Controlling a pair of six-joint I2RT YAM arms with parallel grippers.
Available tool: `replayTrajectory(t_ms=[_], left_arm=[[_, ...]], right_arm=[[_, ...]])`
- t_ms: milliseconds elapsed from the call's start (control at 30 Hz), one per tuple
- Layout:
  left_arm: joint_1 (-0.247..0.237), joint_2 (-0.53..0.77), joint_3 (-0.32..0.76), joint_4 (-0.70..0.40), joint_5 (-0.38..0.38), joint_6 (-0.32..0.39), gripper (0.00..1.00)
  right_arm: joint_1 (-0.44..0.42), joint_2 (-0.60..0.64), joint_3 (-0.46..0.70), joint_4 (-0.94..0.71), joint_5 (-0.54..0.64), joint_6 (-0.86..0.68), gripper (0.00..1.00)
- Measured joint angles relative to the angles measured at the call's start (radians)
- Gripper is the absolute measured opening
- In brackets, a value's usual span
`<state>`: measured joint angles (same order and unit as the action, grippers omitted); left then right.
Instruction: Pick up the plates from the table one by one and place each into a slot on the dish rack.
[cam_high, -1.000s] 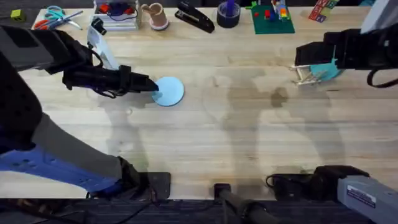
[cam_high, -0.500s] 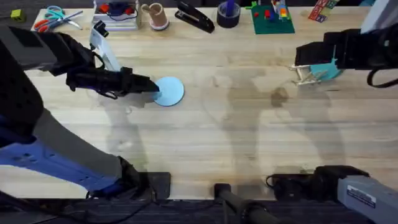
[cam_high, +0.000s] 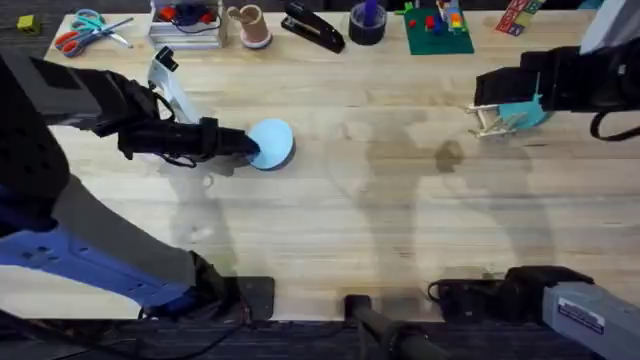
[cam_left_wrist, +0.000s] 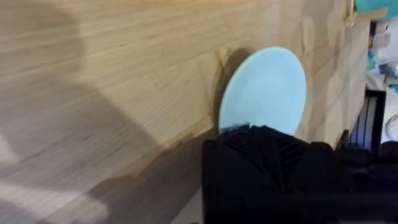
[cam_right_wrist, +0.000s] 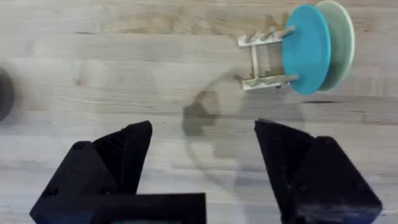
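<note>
Pale plank table (cam_high: 400, 220) is bare mid-span with clutter only along the far edge, left gripper (cam_high: 248, 147) clamped on the light blue plate (cam_high: 270, 143) at its rim, seemingly tilted off the wood, right gripper (cam_right_wrist: 202, 165) fingers spread, dish rack (cam_right_wrist: 267, 59) holding teal plate (cam_right_wrist: 306, 48) and cream plate (cam_right_wrist: 339, 37).

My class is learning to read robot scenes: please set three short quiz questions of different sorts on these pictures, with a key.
1. True or false: the left tool grips the light blue plate.
2. How many plates already stand in the rack?
3. Which is the right tool's state? A open, B shut on a plate, C shut on nothing.

Key:
1. True; the plate looks tilted off the table.
2. Two: a teal plate and a pale plate.
3. A.
</note>
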<state>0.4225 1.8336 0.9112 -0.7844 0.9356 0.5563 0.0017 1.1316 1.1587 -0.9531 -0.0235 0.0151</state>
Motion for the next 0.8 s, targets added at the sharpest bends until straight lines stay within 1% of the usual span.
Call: replayTrajectory(t_ms=[133, 533, 600, 800], left_arm=[[0.000, 0.000, 0.000, 0.006, 0.000, -0.032, 0.041], [0.000, 0.000, 0.000, 0.011, -0.004, -0.070, 0.041], [0.000, 0.000, 0.000, 0.011, -0.004, -0.071, 0.041], [0.000, 0.000, 0.000, 0.011, -0.004, -0.075, 0.041]], right_arm=[[0.000, 0.000, 0.000, 0.000, 0.000, 0.000, 0.995], [0.003, 0.000, 0.000, 0.004, -0.002, 0.000, 0.995], [0.011, 0.000, 0.000, 0.017, -0.024, 0.000, 0.995], [0.063, 0.000, 0.000, 0.051, -0.149, 0.029, 0.995]])
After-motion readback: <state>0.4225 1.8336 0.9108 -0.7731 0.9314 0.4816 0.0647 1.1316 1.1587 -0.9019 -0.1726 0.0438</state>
